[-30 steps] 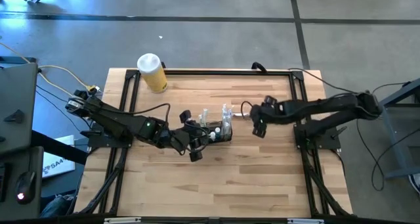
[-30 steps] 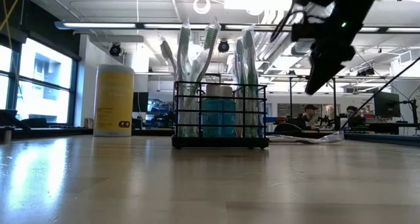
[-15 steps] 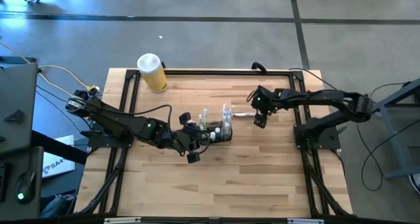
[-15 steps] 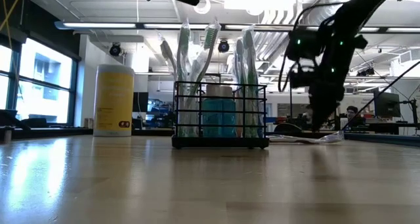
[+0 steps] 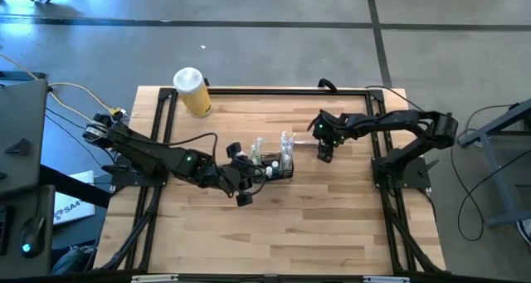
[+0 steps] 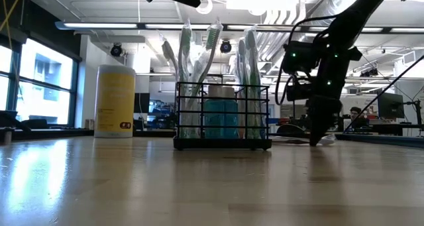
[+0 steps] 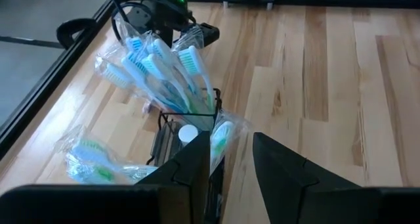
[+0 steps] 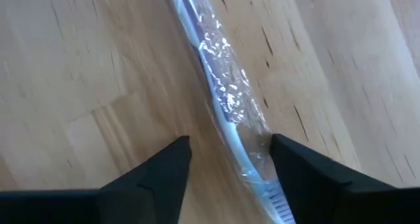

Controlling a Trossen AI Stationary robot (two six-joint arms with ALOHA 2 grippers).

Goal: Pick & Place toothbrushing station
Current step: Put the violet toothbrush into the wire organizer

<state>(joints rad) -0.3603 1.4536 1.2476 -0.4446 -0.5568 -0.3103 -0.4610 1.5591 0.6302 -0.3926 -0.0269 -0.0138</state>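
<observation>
- The caddy (image 5: pixel 278 168) stands mid-surface, upright, stuffed with wrapped toothbrushes (image 7: pixel 167 73) and a white-capped tube (image 7: pixel 188 134).
- Left gripper (image 5: pixel 246 186) hovers well above the caddy's height, off to its left, fingers (image 7: pixel 279 171) slightly apart and holding nothing; both fingers are well above the caddy's wire wall.
- Right gripper (image 5: pixel 324 150), on the caddy's other side, is down at the surface (image 5: pixel 332 225), its fingers (image 8: pixel 154 175) wide open astride a loose wrapped toothbrush (image 8: pixel 226 106); not yet gripped.
- Judged early: the caddy is unlifted.
- Only the right wrist view shows that loose brush clearly; the high and low views show the yellow cylinder (image 6: pixel 114 101) standing well clear of the caddy.
</observation>
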